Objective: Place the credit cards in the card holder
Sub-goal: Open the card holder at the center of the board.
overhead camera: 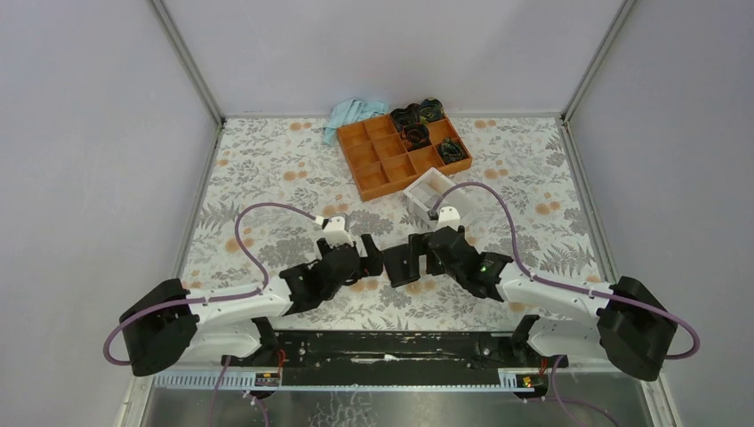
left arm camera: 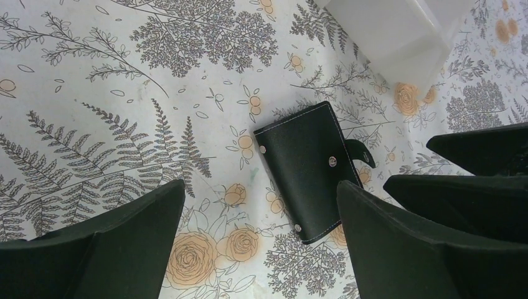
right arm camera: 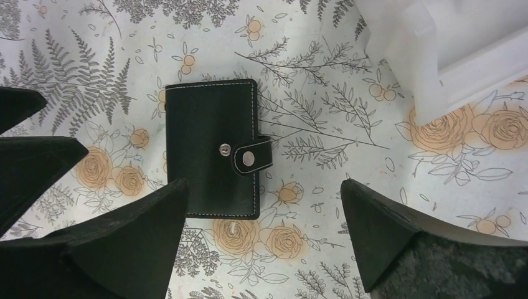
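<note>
The card holder (right arm camera: 208, 156) is a small black wallet, folded shut with its snap tab unfastened. It lies flat on the flowered table between both grippers (overhead camera: 402, 267). My left gripper (left arm camera: 261, 185) is open above the table, and the card holder (left arm camera: 308, 168) lies just ahead of its right finger. My right gripper (right arm camera: 264, 184) is open too, with the wallet's lower edge by its left finger and nothing between the jaws. In the top view the left gripper (overhead camera: 375, 255) and right gripper (overhead camera: 420, 253) face each other closely. No credit cards show in any view.
A white open-topped box (overhead camera: 427, 191) stands just beyond the grippers, also near the top right of both wrist views (left arm camera: 398, 31) (right arm camera: 448, 43). Behind it sits an orange compartment tray (overhead camera: 391, 160) with black items in its far cells. A light-blue cloth (overhead camera: 351, 114) lies at the back wall.
</note>
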Robot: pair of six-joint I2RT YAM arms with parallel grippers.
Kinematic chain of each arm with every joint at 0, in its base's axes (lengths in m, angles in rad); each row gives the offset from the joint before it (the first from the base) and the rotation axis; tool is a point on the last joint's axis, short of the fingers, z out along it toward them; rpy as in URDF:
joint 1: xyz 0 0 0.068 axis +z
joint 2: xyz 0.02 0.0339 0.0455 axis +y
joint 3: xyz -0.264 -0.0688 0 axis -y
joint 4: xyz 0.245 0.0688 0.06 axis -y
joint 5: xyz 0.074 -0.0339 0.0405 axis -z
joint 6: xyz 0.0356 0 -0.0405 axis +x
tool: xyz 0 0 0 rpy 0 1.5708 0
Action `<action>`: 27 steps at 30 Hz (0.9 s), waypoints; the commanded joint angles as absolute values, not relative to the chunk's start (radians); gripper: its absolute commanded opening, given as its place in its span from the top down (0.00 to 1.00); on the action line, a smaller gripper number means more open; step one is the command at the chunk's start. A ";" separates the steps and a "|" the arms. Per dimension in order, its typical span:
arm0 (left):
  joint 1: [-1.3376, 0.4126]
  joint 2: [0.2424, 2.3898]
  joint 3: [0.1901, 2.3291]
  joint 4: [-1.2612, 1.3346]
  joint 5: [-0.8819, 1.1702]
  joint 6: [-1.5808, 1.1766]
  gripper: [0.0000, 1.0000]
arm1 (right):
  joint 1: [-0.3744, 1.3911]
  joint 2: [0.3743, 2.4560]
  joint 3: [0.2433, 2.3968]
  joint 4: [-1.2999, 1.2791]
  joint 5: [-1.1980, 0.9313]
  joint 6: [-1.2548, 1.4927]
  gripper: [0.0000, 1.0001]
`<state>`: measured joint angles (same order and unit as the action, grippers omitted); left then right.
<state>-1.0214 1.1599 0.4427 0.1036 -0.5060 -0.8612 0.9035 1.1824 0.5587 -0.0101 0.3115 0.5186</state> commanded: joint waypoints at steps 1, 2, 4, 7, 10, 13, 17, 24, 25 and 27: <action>-1.034 1.135 0.447 0.084 -0.549 -0.880 0.00 | 0.921 1.138 0.590 -0.029 0.387 0.541 0.01; -1.034 1.125 0.449 0.078 -0.552 -0.879 0.00 | 0.920 1.122 0.587 -0.029 0.398 0.549 0.01; -1.037 1.101 0.446 0.077 -0.557 -0.871 0.00 | 0.921 1.091 0.570 -0.020 0.415 0.577 0.01; -1.038 1.060 0.428 0.095 -0.569 -0.855 0.00 | 0.921 1.055 0.554 -0.011 0.416 0.571 0.01; -1.038 1.036 0.411 0.127 -0.558 -0.841 0.00 | 0.921 1.034 0.539 -0.026 0.411 0.571 0.01; -1.041 1.044 0.402 0.168 -0.531 -0.834 0.00 | 0.921 1.011 0.513 -0.024 0.377 0.598 0.01; -1.054 1.087 0.405 0.199 -0.518 -0.836 0.00 | 0.920 0.986 0.441 0.035 0.320 0.668 0.10; -1.087 1.158 0.400 0.261 -0.508 -0.864 0.01 | 0.920 0.970 0.308 0.226 0.206 0.780 0.20; -1.091 1.169 0.399 0.267 -0.508 -0.867 0.01 | 0.920 0.980 0.302 0.240 0.198 0.790 0.20; -1.097 1.189 0.394 0.288 -0.508 -0.875 0.01 | 0.921 1.001 0.285 0.286 0.178 0.802 0.20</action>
